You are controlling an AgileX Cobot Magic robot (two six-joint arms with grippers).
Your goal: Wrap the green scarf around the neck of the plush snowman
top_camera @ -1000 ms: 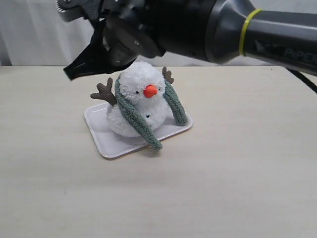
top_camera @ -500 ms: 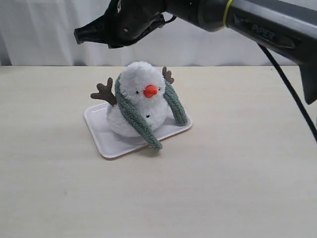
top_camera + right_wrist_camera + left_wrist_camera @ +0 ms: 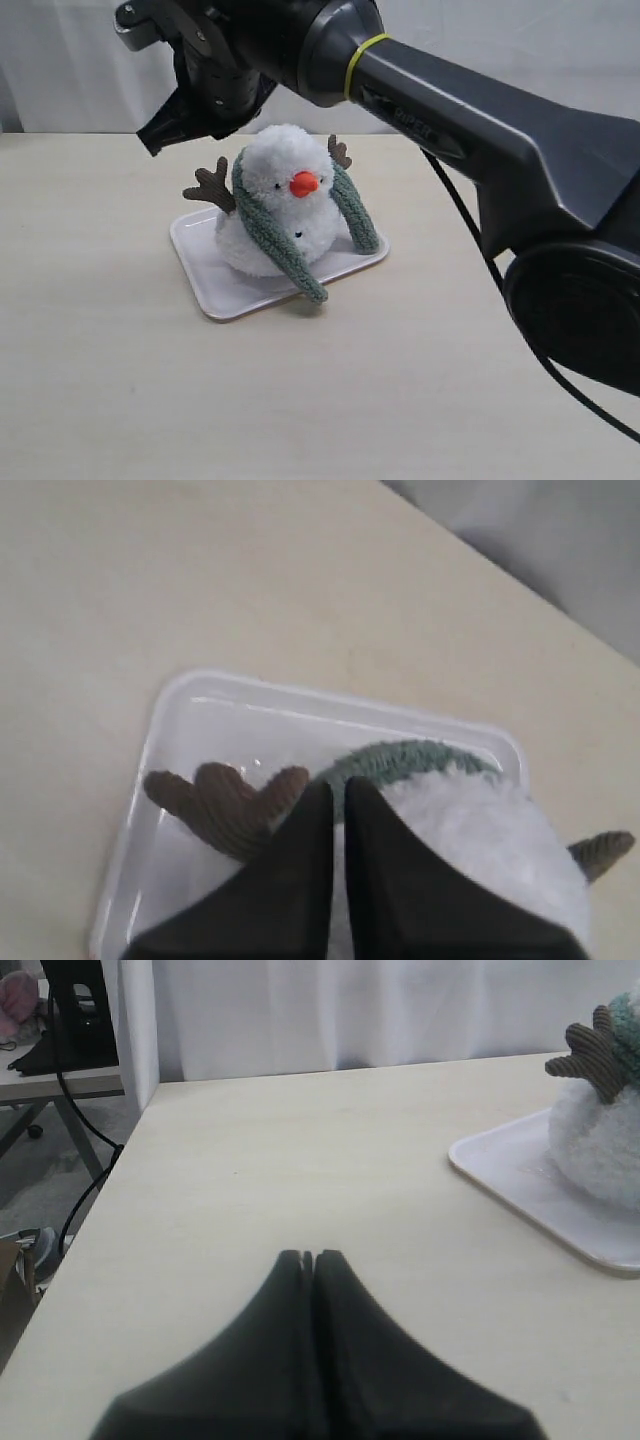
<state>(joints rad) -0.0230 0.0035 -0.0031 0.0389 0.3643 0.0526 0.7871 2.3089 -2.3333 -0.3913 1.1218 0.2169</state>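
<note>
The plush snowman [image 3: 275, 170] sits upright on a white tray [image 3: 215, 290]. The green scarf [image 3: 270, 235] lies round the back of its neck, and both ends hang down the front, one on each side of the orange nose. My right gripper [image 3: 152, 143] hovers shut and empty just up and to the left of the snowman's head, above its brown branch arm [image 3: 212, 185]. In the right wrist view that gripper [image 3: 338, 785] is over the snowman [image 3: 480, 830], with the scarf [image 3: 410, 760] showing behind the head. My left gripper [image 3: 308, 1255] is shut and empty over bare table, well off from the snowman [image 3: 600, 1150].
The right arm's dark forearm [image 3: 450, 110] crosses above the scene from the right, with a black cable [image 3: 470, 235] hanging from it. The table's side edge [image 3: 110, 1190] drops off near the left gripper. A white curtain [image 3: 60, 70] hangs behind the table.
The right gripper came down a little and shifted slightly, staying near the snowman's head while the arm swung round. Snowman, scarf and tray have not moved.
</note>
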